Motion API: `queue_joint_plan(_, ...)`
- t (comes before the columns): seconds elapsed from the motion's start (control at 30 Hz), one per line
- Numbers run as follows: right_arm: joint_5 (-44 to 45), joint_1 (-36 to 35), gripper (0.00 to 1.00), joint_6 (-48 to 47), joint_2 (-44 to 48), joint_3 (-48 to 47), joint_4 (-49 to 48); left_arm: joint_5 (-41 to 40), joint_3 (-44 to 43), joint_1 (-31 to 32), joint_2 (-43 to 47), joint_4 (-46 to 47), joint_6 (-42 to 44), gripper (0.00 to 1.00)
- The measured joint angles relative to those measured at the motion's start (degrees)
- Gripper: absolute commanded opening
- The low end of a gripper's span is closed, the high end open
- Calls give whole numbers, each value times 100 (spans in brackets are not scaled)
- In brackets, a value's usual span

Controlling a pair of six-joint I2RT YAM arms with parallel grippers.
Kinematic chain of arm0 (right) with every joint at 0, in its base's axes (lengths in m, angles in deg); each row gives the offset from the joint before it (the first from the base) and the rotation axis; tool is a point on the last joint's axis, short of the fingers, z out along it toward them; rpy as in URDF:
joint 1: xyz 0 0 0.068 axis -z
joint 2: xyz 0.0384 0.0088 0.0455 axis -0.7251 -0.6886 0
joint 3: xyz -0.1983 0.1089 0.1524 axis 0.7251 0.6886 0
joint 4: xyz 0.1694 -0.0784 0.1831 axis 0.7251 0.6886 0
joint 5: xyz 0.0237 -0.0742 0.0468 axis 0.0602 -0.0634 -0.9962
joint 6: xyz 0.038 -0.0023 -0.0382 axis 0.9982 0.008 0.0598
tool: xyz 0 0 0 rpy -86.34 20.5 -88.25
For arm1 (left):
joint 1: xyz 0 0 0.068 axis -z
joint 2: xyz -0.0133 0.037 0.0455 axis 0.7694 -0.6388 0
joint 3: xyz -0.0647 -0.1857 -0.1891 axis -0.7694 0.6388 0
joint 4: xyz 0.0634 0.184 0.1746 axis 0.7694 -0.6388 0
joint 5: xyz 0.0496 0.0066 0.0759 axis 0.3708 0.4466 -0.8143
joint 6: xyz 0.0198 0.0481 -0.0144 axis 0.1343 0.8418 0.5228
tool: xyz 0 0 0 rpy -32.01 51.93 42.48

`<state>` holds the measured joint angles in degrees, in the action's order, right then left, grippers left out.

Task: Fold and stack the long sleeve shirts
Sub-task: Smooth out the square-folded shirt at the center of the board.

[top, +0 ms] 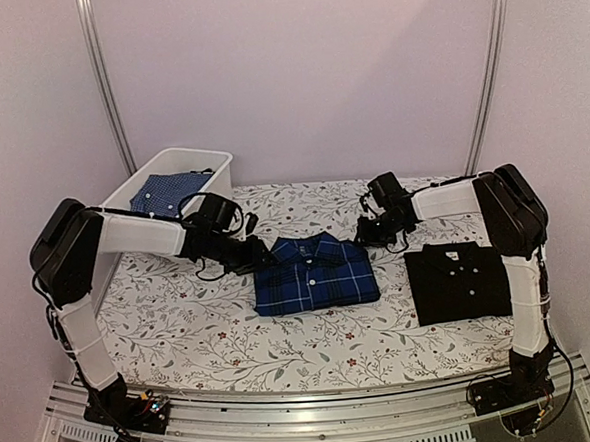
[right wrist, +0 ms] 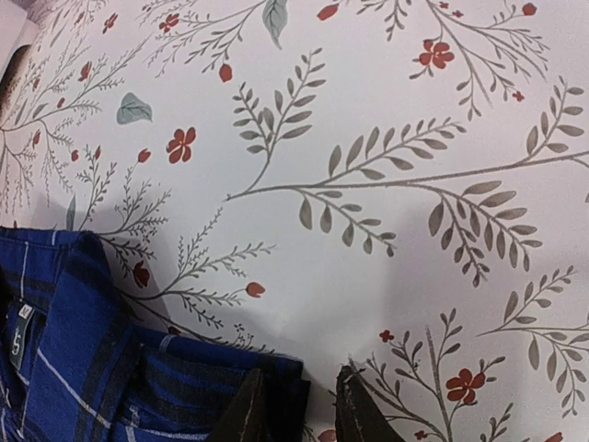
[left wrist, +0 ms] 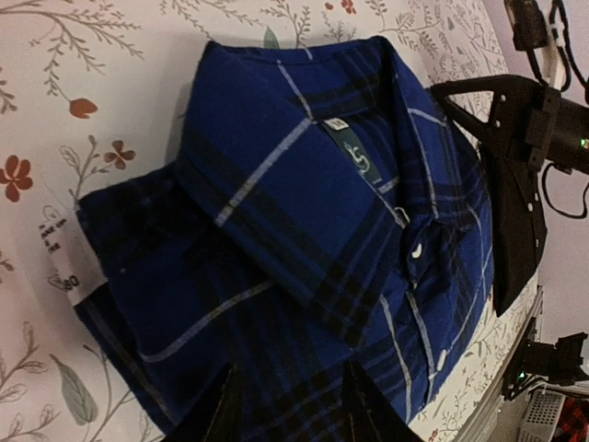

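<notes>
The navy-and-blue plaid shirt (top: 313,273) lies folded, collar up, at the table's middle. The plain black shirt (top: 459,281) lies folded to its right, apart from it. My left gripper (top: 255,255) is at the plaid shirt's far left corner. In the left wrist view it (left wrist: 294,414) is open, with the plaid cloth (left wrist: 304,212) under and between its fingers. My right gripper (top: 364,233) is at the shirt's far right corner. In the right wrist view it (right wrist: 299,419) is open, and the plaid shirt's corner (right wrist: 184,368) reaches just past the left finger.
A white bin (top: 206,158) at the back left holds another blue patterned shirt (top: 166,193). The table wears a floral cloth (top: 181,318). A white label (left wrist: 64,262) sticks out at the plaid shirt's side. The black shirt (left wrist: 511,239) shows beside the plaid one.
</notes>
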<state>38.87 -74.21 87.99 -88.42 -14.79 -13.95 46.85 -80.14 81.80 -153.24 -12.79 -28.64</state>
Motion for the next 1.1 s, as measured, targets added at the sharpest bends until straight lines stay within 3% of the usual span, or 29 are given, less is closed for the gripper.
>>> queue_joint_plan(0.1, 98, 20, 45, -179, -129, -334, 278, 42, 28, 260, 0, 190, -227, 35)
queue_joint_plan(0.17, 184, 33, 48, -297, -103, -367, 466, 52, -28, 387, -2, 284, -345, 35)
queue_joint_plan(0.57, 1016, -501, 43, -339, 1434, -151, 1397, 234, -741, 549, -518, 533, -621, 33)
queue_joint_plan(0.8, 444, -1137, 42, -90, 1578, 468, 907, 389, -925, 752, -953, 542, -682, 33)
queue_joint_plan(1.1, 46, -1075, 43, 391, 1488, 1869, 125, 494, -953, 780, -1399, 754, -702, 32)
